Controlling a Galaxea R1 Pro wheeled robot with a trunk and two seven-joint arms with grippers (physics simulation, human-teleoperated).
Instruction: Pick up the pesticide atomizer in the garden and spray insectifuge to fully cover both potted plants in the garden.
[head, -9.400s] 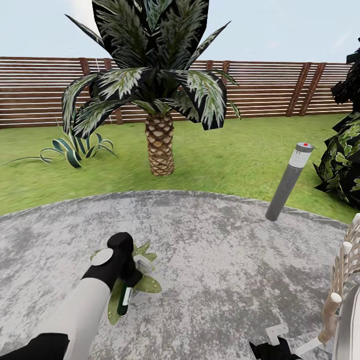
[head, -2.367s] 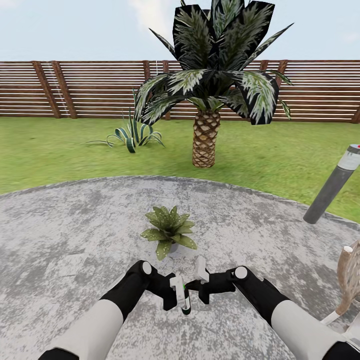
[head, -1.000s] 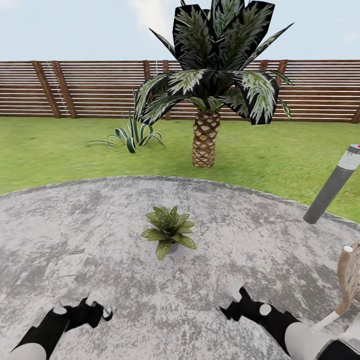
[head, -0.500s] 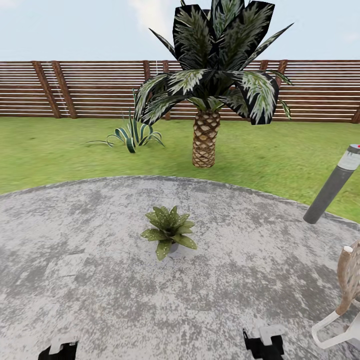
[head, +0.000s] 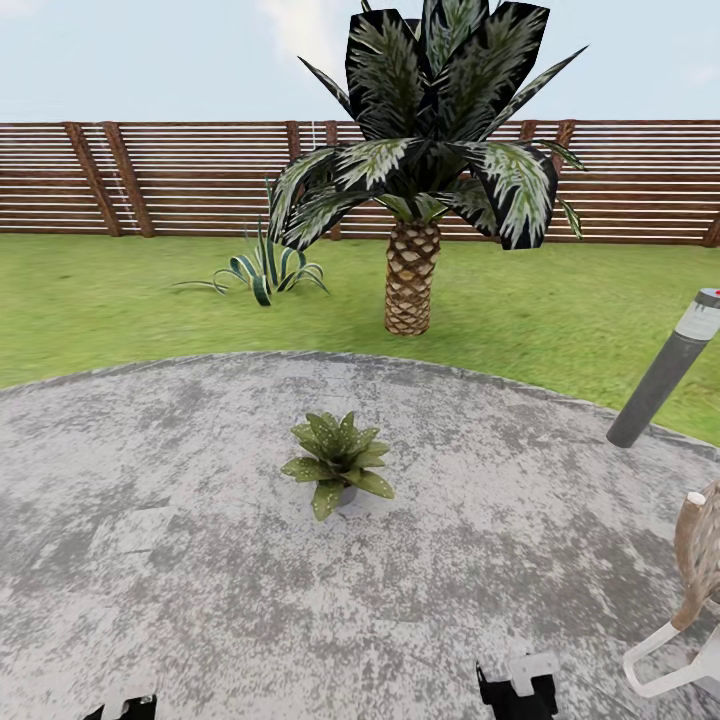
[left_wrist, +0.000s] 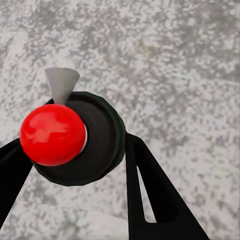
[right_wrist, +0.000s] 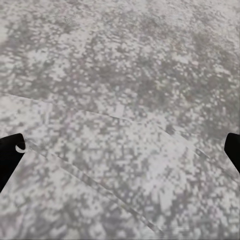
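Green potted plant (head: 337, 463), one; claws (head: 517, 688), two.

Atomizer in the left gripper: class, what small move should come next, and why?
Probably raise the left gripper toward the potted plant. It is shut on the atomizer, low over the patio, with the plant ahead.

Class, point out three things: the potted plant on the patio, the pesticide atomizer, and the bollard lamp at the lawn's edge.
potted plant (head: 337, 462): head view, middle of its leaf rosette.
pesticide atomizer (left_wrist: 95, 142): left wrist view, dark round cap beside the red top.
bollard lamp (head: 660, 381): head view, grey post's midsection.
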